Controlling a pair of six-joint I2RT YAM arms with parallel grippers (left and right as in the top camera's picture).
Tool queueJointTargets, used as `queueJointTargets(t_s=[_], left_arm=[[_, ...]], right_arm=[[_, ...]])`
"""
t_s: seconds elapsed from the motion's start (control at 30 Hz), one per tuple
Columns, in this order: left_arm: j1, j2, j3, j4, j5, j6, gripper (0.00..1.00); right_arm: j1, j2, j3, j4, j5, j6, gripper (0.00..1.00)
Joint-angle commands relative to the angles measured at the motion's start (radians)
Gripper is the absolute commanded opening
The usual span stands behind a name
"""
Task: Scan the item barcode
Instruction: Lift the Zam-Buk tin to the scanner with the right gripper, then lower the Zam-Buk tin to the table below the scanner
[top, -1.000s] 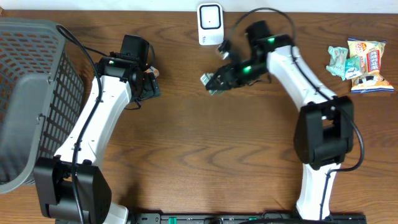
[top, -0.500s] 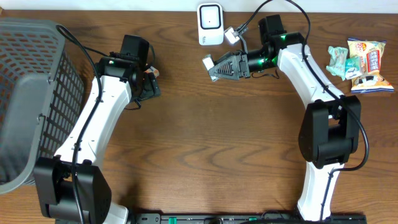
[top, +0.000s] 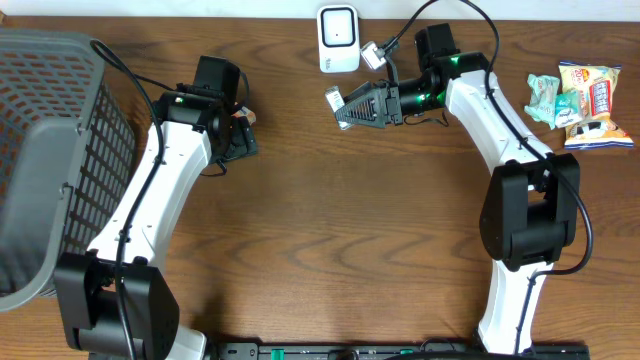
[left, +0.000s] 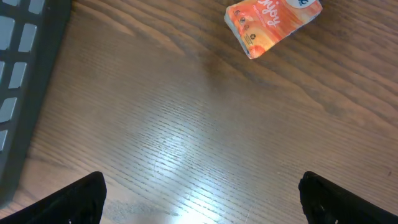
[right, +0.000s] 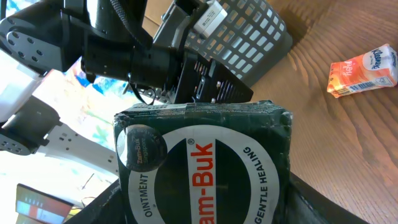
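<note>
The item is a dark green Zam-Buk ointment box (right: 202, 165). My right gripper (right: 202, 213) is shut on it, one finger on each side, and its printed face fills the right wrist view. From overhead the box (top: 337, 102) is held above the table in the right gripper (top: 354, 108), just below the white barcode scanner (top: 338, 38) at the back edge. My left gripper (top: 238, 142) hangs open over bare wood left of centre. In the left wrist view its fingertips (left: 81, 199) stand far apart with nothing between them.
A grey mesh basket (top: 50, 150) fills the left side of the table. An orange packet (left: 273, 25) lies on the wood ahead of the left gripper, also seen as the orange packet (right: 364, 78) in the right wrist view. Snack packets (top: 580, 100) lie at the far right.
The right gripper has lifted and turned the box toward the scanner, then held almost still for the last half second. The left arm has not moved.
</note>
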Motion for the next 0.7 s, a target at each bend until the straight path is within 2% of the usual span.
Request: queueJointTargets(t_s=[0.0,0.13,0.3,0.47,0.57,0.67], left_arm=[[0.002,0.005,-0.009,-0.003,-0.02,0.006,0.98],[0.002,0.005,-0.009,-0.003,-0.02,0.006,0.98],[0.002,0.005,-0.009,-0.003,-0.02,0.006,0.98],[0.002,0.005,-0.009,-0.003,-0.02,0.006,0.98],[0.002,0.005,-0.009,-0.003,-0.02,0.006,0.98],[0.002,0.005,-0.009,-0.003,-0.02,0.006,0.98]], right_arm=[[0.005,-0.032,0.018,-0.003,0.005,-0.019,0.54],[0.022,-0.032,0.018,-0.009,0.251,0.05,0.52],[0.091,-0.032,0.018,-0.02,0.902,0.331,0.52],[0.187,-0.032,0.018,-0.058,1.501,0.517,0.54],[0.247,-0.028,0.017,-0.082,1.753,0.601,0.55],[0.293,-0.021,0.013,-0.092,1.866,0.648,0.51]])
